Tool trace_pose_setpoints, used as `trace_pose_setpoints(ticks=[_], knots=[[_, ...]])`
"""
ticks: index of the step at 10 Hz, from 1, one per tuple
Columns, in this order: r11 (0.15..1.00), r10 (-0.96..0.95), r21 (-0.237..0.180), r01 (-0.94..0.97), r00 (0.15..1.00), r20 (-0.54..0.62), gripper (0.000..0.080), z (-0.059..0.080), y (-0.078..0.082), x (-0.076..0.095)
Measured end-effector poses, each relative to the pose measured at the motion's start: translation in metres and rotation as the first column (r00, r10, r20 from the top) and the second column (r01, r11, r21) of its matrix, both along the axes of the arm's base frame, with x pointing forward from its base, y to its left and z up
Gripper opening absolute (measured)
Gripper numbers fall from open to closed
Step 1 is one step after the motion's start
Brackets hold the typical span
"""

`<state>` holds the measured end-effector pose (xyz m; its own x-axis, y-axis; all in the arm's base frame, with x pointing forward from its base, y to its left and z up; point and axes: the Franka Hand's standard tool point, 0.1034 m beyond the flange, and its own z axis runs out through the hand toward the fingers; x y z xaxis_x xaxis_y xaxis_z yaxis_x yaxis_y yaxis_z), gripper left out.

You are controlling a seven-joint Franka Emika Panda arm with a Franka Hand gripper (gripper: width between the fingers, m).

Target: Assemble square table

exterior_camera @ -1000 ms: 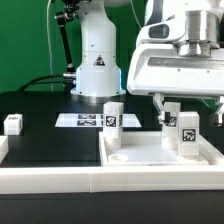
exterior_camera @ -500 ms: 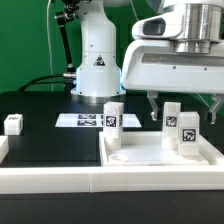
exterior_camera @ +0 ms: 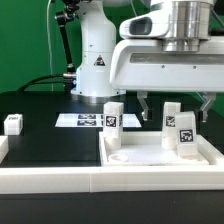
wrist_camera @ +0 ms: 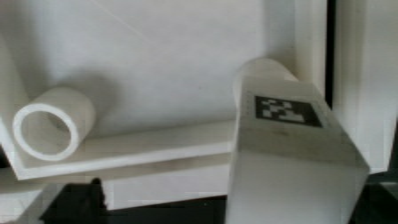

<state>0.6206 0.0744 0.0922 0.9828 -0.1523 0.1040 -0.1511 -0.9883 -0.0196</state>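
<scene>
1. The square tabletop [exterior_camera: 150, 152] lies flat with its rim up, just behind the long border wall [exterior_camera: 100, 182]. The wall probably braces it so it cannot slide while legs are fitted.
2. The left leg [exterior_camera: 112, 117] stands upright at the tabletop's back corner on the exterior view's left. The rear leg [exterior_camera: 172, 116] stands upright and the front leg [exterior_camera: 187, 135] leans to the left near its side on the exterior view's right. Whether any is fastened I cannot tell.
3. The spare leg [exterior_camera: 12, 124] sits well apart from the tabletop, off to the exterior view's left, apparently waiting its turn.
4. The gripper [exterior_camera: 175, 103] hovers above the tabletop at the front leg, jaws spread wide and holding nothing.
5. The wrist view shows a tagged leg [wrist_camera: 285, 130] between the fingers, which looks like lining up for a grasp.
6. The marker board [exterior_camera: 82, 120] lies behind the tabletop.
</scene>
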Motion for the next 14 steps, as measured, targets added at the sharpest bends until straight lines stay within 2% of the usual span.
trace_pose_setpoints(ticks=[3,4,5,9,12,14], knots=[[0.989,-0.103,0.106,0.102,0.995,0.006,0.0649,0.007,0.008,0.007],[0.984,-0.126,0.123,0.126,0.992,-0.013,0.0649,0.01,0.012,0.01],[0.983,-0.137,0.113,0.144,0.988,-0.067,0.0649,0.01,0.012,0.006],[0.984,-0.139,0.108,0.144,0.989,-0.053,0.0649,0.01,0.011,0.009],[0.981,-0.154,0.116,0.157,0.987,-0.038,0.0649,0.003,0.03,0.008],[0.982,-0.153,0.112,0.155,0.988,-0.028,0.0649,-0.004,0.032,0.009]])
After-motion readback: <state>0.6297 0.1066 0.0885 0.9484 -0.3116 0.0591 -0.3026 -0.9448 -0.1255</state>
